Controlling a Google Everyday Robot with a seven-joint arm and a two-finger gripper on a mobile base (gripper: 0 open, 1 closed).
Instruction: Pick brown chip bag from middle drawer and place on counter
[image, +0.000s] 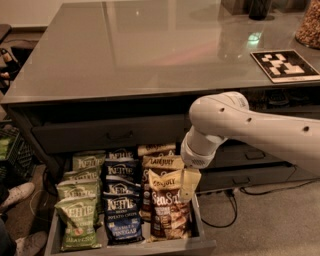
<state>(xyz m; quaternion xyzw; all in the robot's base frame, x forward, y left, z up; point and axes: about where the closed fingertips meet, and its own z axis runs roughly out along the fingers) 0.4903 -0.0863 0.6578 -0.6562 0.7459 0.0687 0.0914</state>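
Camera view is showing the end effector (188, 184) hanging at the top right corner of the brown chip bag (169, 212), which is lying in the open middle drawer (150, 248) below the desk (150, 50); whether it is gripping, I cannot tell.

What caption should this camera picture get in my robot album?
The robot's tool hangs at the top of the brown chip bag in the open middle drawer.

Fat, rounded white arm (250, 122), smooth-shelled, dotted with small dark holes. A ribbed pale collar rings the wrist; beneath it hangs the cream-yellow pincer (188, 184), over the middle drawer's (150, 248) right end.
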